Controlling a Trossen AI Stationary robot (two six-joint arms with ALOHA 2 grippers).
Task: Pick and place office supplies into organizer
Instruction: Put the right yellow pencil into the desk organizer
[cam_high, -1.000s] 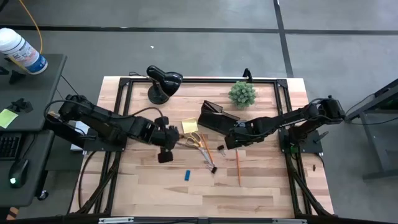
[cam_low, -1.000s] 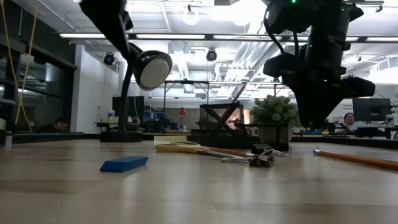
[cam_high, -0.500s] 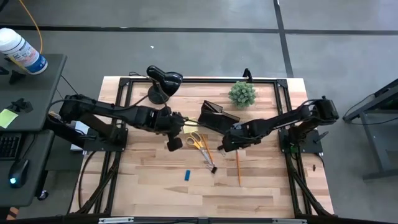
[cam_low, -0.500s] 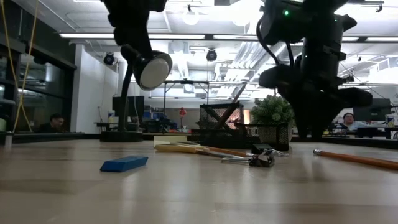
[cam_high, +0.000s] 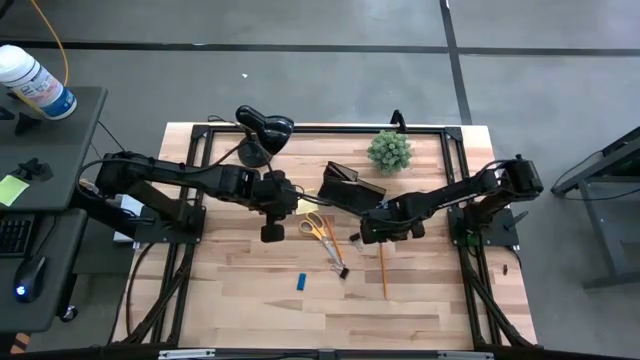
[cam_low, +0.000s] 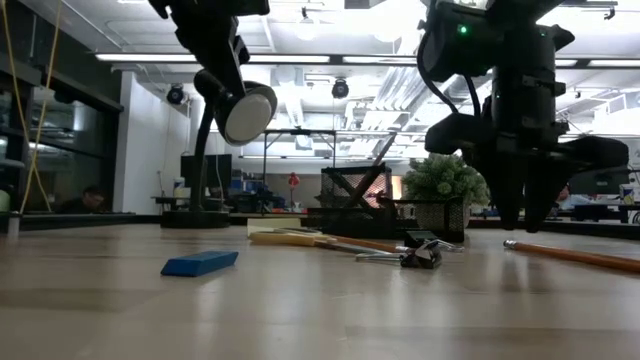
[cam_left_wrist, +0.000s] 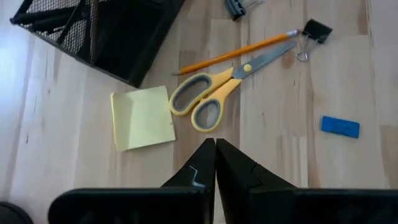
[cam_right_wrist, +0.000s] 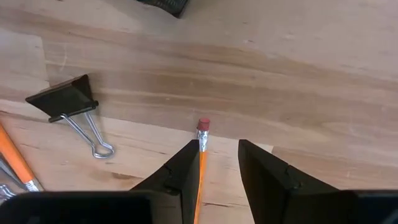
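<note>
The office supplies lie on the wooden table: orange-handled scissors (cam_high: 318, 225), a yellow sticky-note pad (cam_high: 303, 203), a blue block (cam_high: 300, 282), a black clip (cam_right_wrist: 68, 99) and a pencil (cam_high: 383, 268). The black mesh organizer (cam_high: 348, 188) stands beyond them. My right gripper (cam_right_wrist: 217, 146) points down, open, over the pencil's red eraser end (cam_right_wrist: 203, 124), which shows between its fingers close to one of them; in the low view the fingertips (cam_low: 507, 218) hang just above the table. My left gripper (cam_left_wrist: 215, 149) is shut, with nothing in it, above the table near the pad and the scissors' handles (cam_left_wrist: 202, 102).
A black desk lamp (cam_high: 262, 135) stands at the far left and a small green plant (cam_high: 389, 150) at the far right of the organizer. A second orange pencil (cam_left_wrist: 236, 53) lies beside the scissors. Bare wood stretches along the near edge (cam_high: 330, 320).
My left gripper, still shut, has swung toward the table's far edge, slightly nearer the sticky-note pad, turning a little. My right gripper has rolled slightly over the pencil's end.
</note>
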